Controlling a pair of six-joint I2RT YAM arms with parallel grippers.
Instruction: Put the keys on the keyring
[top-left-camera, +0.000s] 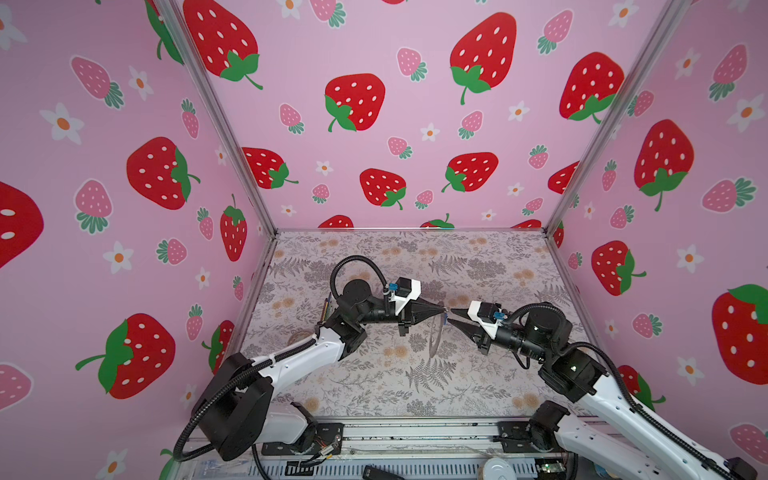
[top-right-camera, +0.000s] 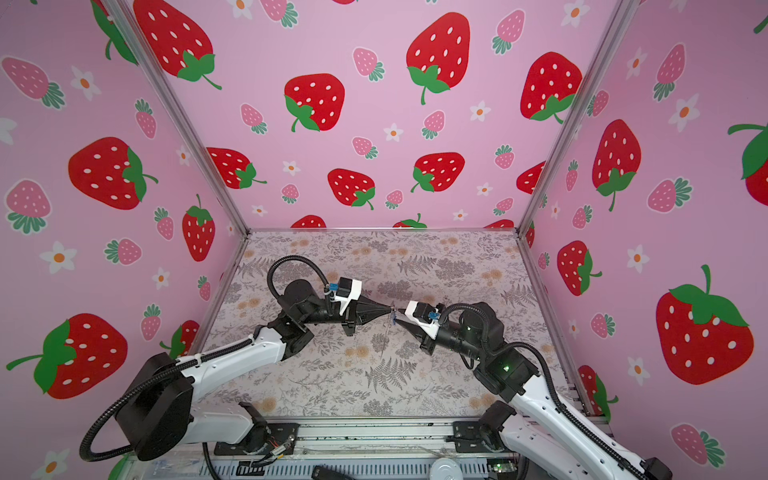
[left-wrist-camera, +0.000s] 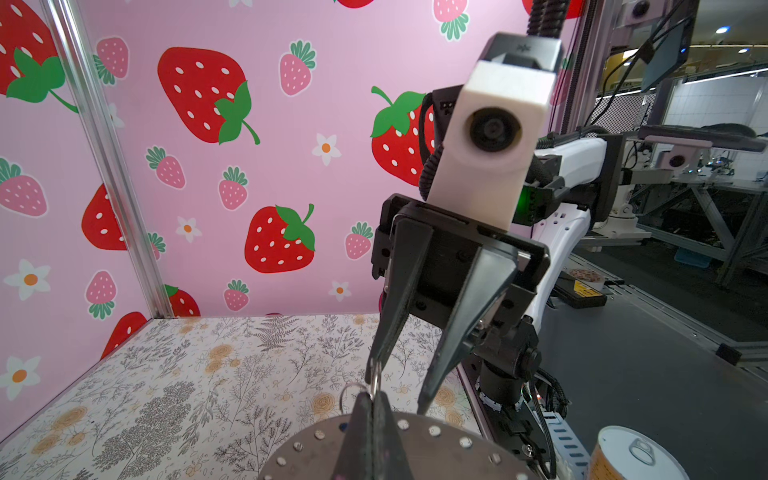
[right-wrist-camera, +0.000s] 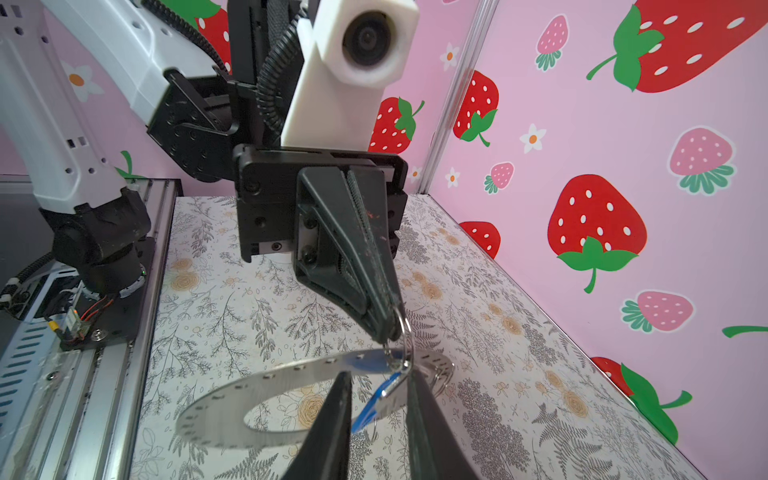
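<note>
Right wrist view: the blue key tag (right-wrist-camera: 374, 409) hangs slantwise just beyond the open fingertips of the right hand (right-wrist-camera: 380, 374), seen through the gap between them. The fingers stand apart and do not press it. Just beyond the tag's metal end is the rim of the keyring (right-wrist-camera: 257, 390), a flat grey perforated ring held off the bench. There the left hand (right-wrist-camera: 388, 328) meets it tip to tip from the opposite side, its fingers together and seemingly clamped on a silver split ring (right-wrist-camera: 406, 332) that reaches down to that rim. The join therefore lies straight ahead of the right hand, which is the nearer one to the tag. The floral bench (right-wrist-camera: 232, 299) lies below, and the strawberry wall (right-wrist-camera: 582, 124) is well apart.
</note>
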